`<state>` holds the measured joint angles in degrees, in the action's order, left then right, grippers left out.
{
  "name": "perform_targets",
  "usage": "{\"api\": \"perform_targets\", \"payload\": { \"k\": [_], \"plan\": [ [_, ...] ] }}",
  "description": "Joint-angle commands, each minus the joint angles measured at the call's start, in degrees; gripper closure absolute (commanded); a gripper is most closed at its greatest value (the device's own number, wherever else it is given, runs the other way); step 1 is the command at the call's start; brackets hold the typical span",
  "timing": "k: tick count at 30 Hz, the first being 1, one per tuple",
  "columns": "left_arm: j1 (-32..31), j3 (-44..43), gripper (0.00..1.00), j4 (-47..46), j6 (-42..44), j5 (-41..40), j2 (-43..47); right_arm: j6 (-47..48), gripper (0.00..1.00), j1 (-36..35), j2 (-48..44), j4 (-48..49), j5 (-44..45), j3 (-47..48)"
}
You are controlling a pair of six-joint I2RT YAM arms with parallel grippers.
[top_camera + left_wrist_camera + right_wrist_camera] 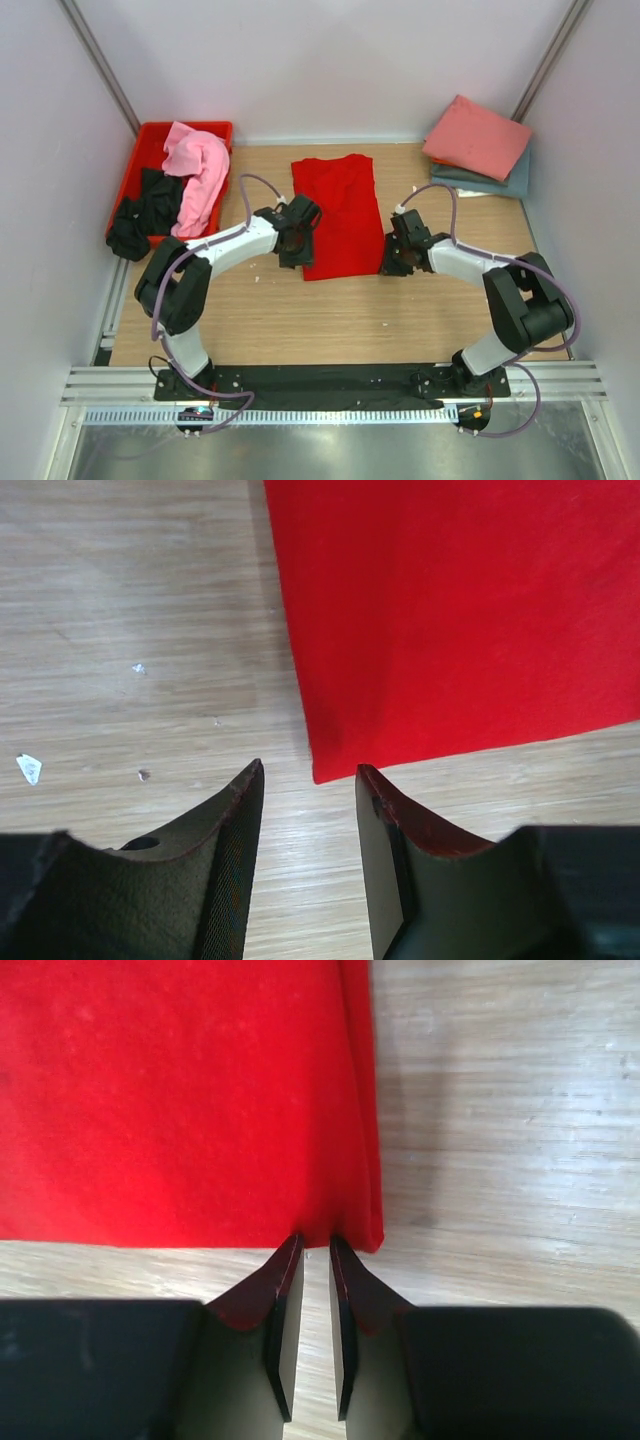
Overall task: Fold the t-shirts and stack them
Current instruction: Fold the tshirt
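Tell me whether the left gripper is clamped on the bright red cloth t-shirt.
No: the left gripper stands open, and the bright red t-shirt lies flat with its corner just beyond the fingertips.

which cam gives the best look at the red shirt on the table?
Top external: the whole red shirt shows, laid flat between the arms. Each wrist view catches only one near corner and a stretch of hem.

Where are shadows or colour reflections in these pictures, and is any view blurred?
Top external: sharp, evenly lit. Right wrist: soft shadow on the table beside the red t-shirt, red tint on the fingers. Left wrist: sharp, one finger tinted red.
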<state>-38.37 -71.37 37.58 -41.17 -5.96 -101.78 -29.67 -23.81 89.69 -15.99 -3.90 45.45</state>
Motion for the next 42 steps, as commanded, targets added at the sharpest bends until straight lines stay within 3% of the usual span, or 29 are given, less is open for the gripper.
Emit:
{"api": "perform_targets", "payload": {
  "k": [1,4,6,7,9,10,13,15,24,32,36,38,42],
  "plan": [
    [-0.74,2.64,0.57,-3.74,-1.19,-0.28,3.07,-3.10,0.77,-2.10,-1.70,0.78,2.40,-7.37],
    [-1.26,5.45,0.57,-3.74,-1.81,-1.25,5.09,-3.90,0.76,-4.13,-5.48,-1.66,3.63,-8.54],
    [-1.62,7.46,0.57,-3.75,-2.33,-1.95,7.81,-3.82,0.69,-5.98,-9.34,-4.21,5.83,-7.40],
    [-1.88,8.00,0.57,-3.83,-2.69,-3.00,8.60,-3.73,0.54,-6.33,-10.84,-7.18,7.49,-5.57],
    [-1.88,9.75,0.55,-4.09,-3.30,-3.62,11.07,-3.29,0.39,-6.77,-15.74,-9.93,8.73,-4.06],
    [-1.80,10.63,0.54,-5.49,-3.48,-3.89,11.86,-3.29,0.22,-6.77,-17.43,-11.59,11.17,-3.18],
    [-1.80,14.50,0.45,-11.09,-4.79,-1.88,13.79,-3.29,0.05,-6.42,-21.04,-11.26,14.62,-3.35],
    [-1.80,17.65,0.37,-15.06,-5.85,-0.38,14.32,-2.85,0.04,-5.46,-20.44,-9.69,14.45,-3.61],
    [-1.71,23.21,0.39,-27.03,-11.30,-1.07,10.37,-1.71,0.12,-0.45,-7.96,0.07,7.78,-4.58],
    [-1.71,23.91,0.44,-28.62,-11.74,-3.53,7.91,-1.53,0.32,2.37,-1.45,6.23,4.61,-5.11],
    [-1.62,24.44,0.46,-28.53,-11.57,-4.68,8.00,-1.79,0.46,2.37,-0.05,7.29,2.23,-5.64],
    [-1.71,24.62,0.48,-28.88,-11.74,-4.77,7.65,-1.97,0.48,2.46,-0.13,7.29,2.14,-5.64],
    [-1.62,24.62,0.57,-30.02,-12.00,-4.59,6.15,-2.76,0.67,2.46,0.31,7.72,1.36,-5.90]
  ]
}}
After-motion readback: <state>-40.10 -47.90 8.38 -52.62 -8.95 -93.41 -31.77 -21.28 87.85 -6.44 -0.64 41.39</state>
